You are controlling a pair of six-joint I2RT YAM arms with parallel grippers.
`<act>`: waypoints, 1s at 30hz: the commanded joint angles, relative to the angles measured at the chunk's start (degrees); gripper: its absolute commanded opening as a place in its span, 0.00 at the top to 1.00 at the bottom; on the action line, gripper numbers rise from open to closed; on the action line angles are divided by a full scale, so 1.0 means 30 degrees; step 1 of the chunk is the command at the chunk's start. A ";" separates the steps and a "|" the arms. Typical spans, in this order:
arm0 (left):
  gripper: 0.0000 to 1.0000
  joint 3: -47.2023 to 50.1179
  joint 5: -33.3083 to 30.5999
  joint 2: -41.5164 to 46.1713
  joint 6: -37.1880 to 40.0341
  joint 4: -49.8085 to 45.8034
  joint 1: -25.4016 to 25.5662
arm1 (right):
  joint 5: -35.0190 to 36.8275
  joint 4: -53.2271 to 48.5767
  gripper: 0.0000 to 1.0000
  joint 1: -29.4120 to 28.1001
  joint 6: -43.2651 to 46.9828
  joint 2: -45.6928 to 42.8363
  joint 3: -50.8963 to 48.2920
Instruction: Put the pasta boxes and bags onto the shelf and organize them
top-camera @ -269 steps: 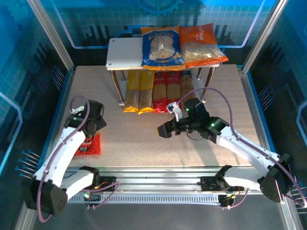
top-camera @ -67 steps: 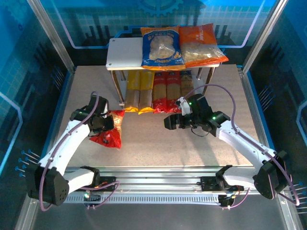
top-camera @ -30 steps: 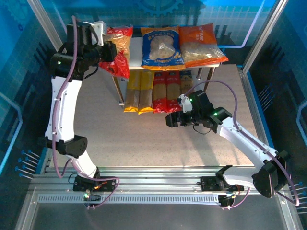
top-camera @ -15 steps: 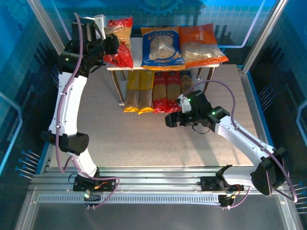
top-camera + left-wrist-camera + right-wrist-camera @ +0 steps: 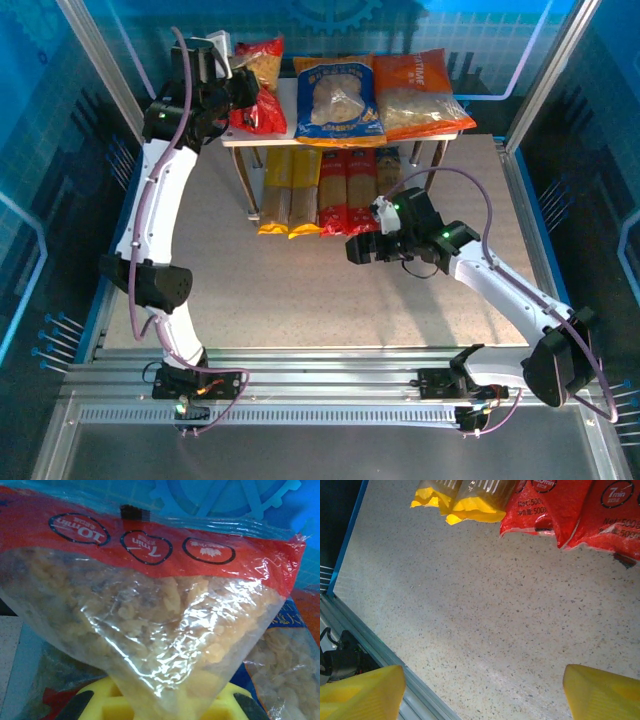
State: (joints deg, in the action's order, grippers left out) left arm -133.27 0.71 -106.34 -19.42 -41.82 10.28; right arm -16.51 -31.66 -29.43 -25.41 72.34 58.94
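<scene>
In the top view my left gripper is raised at the left end of the shelf, shut on the red bag, which hangs over the top board. In the left wrist view the red bag of short pasta rises from between my yellow fingers. The blue bag and the orange bag lie on the top board. Two yellow pasta boxes and two red ones lie on the lower tier. My right gripper hovers open over the table in front of them.
The speckled table stretches bare in front of the shelf, with the ends of the yellow and red packs at its far side. A metal rail runs along the near edge. Blue walls enclose the cell.
My left arm has carried the red bag to the right and farther back, over the left end of the shelf's top board. The right arm has shifted a little.
</scene>
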 commanded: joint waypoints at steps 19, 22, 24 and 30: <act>0.22 0.0040 0.1047 -0.1803 -0.1510 0.1879 0.0892 | -0.0442 0.0270 0.17 0.0648 0.0075 -0.0424 -0.0486; 0.15 0.0097 0.0863 -0.1465 -0.1145 0.1878 0.1050 | -0.0472 0.0270 0.17 0.0650 0.0061 -0.0438 -0.0541; 0.15 0.0333 0.0790 -0.0967 -0.0839 0.2133 0.1168 | -0.0468 0.0270 0.17 0.0651 0.0027 -0.0467 -0.0544; 0.33 0.0933 0.0381 0.0744 -0.0001 0.2211 0.1296 | -0.0470 0.0274 0.17 0.0647 -0.0050 -0.0575 -0.0515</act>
State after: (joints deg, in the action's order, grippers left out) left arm -131.00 2.31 -108.79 -21.78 -35.48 13.47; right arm -16.93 -31.20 -28.29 -25.43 71.94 57.93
